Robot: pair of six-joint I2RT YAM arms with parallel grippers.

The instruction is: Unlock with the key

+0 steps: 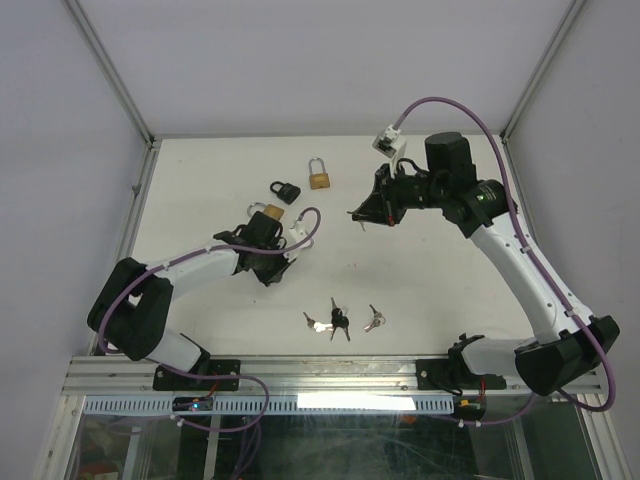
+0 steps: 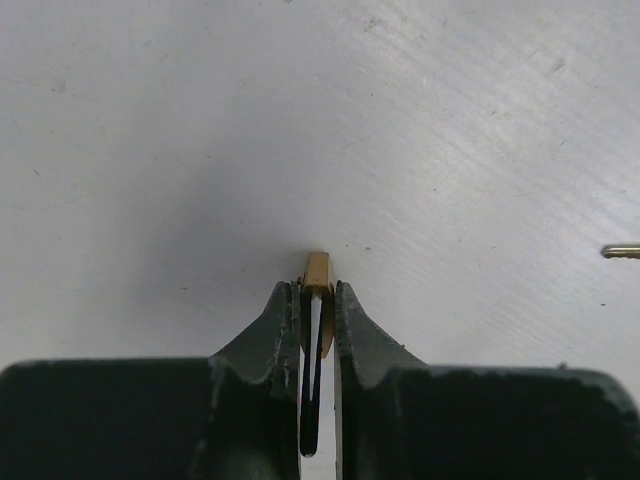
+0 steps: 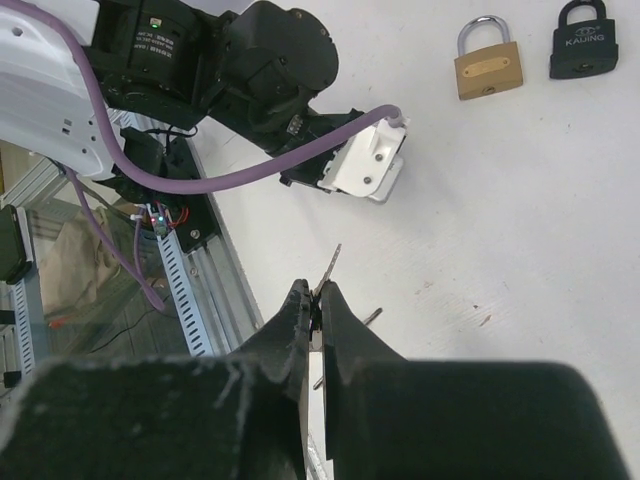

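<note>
Left gripper point(image 2: 318, 292) has its dark fingers pinched tight on a small brass padlock point(image 2: 318, 268). The wrist view shows the lock edge-on, with only its golden top poking past the tips. From above, it sits left of centre on the table, hidden at the fingertips. The right gripper point(image 3: 315, 297) is closed on a thin silver key point(image 3: 331, 262) whose blade sticks out beyond the tips (the head is hidden between them). It is raised over the table right of centre, well apart from the gripped lock.

Nearest the arm bases, several loose keys point(image 1: 337, 318) lie in a row on the white tabletop point(image 1: 430, 290), at least one of them black-headed. Farther back lies a black padlock point(image 1: 285, 191) marked KAUING. Just beyond it is a second brass padlock with a steel shackle point(image 1: 319, 176), also lying flat. Plain pale walls point(image 1: 300, 60) framed by aluminium posts close the space.
</note>
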